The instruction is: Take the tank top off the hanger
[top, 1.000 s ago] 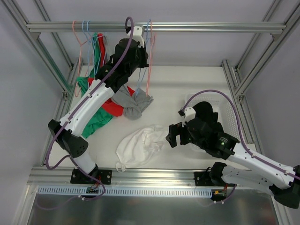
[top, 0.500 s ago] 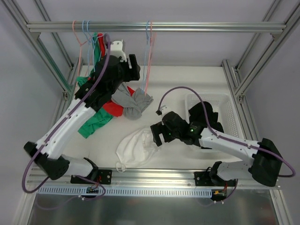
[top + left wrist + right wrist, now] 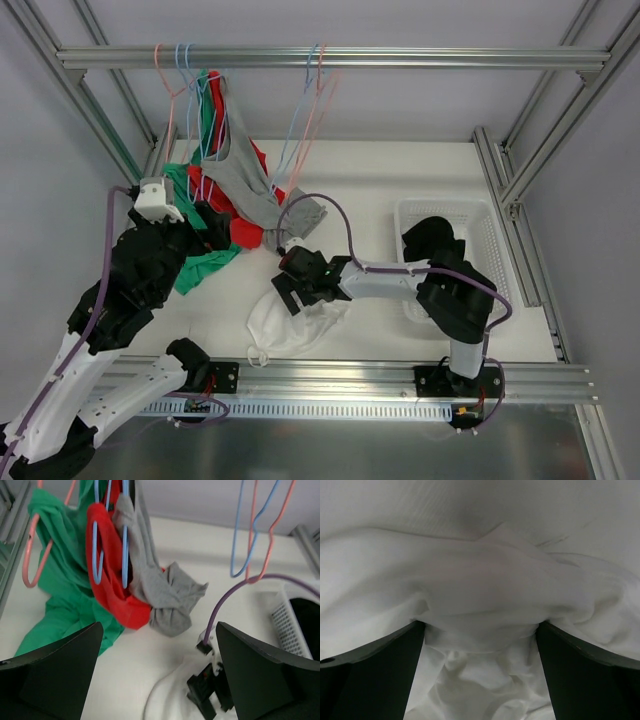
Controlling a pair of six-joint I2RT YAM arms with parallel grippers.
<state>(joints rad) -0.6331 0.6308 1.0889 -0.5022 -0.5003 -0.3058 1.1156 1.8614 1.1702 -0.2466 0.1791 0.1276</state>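
A grey tank top [image 3: 250, 175] hangs from a blue hanger [image 3: 125, 540] at the left of the rail, its lower end bunched on the table [image 3: 170, 595]. A red top [image 3: 240, 232] and a green top [image 3: 205, 265] hang beside it. My left gripper [image 3: 205, 218] stands open below and left of them, holding nothing [image 3: 159, 640]. A white tank top [image 3: 300, 320] lies crumpled on the table. My right gripper [image 3: 285, 295] presses down on it, jaws wide open with a fold of white fabric [image 3: 480, 580] between them.
Two empty hangers, blue and pink [image 3: 310, 110], dangle from the rail [image 3: 400, 58] right of the hung clothes. A white basket [image 3: 490, 230] with a black garment [image 3: 435, 240] stands at the right. Frame posts run along both sides.
My left arm pulled back from the rail toward the lower left and its jaws opened. My right arm reached left onto the white tank top. The empty hangers now swing.
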